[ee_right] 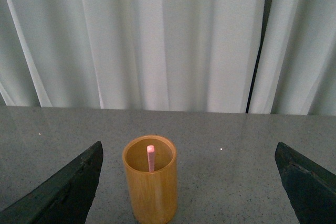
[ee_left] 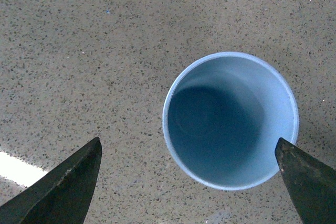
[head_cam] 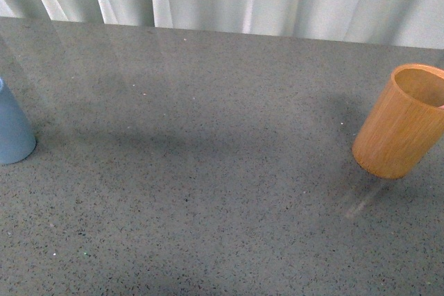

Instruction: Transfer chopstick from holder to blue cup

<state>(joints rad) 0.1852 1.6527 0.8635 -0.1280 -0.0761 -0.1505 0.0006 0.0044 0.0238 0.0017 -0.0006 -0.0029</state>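
Chopstick (ee_right: 150, 158): stands in the wooden holder (ee_right: 150, 187), ahead of the right gripper (ee_right: 189, 145) and well apart from it. It sits within the span of the jaws, nearer one finger than the other.
Long axis: close to upright; only the pink upper end shows, inside the ring of the rim.
Right jaws: spread wide, holding nothing.
Left jaws: the left gripper (ee_left: 187, 141) is also spread wide and empty. It looks down at a slant into the blue cup (ee_left: 231, 119), which is off-centre toward one finger.
Blue cup: empty, mouth up, on the grey table (head_cam: 208, 171), well apart from the holder.
Nearer arm: the right, by my reading, since it faces the holder.
Coming move: probably bring the right jaws over the rim and line them up across the upright stick.
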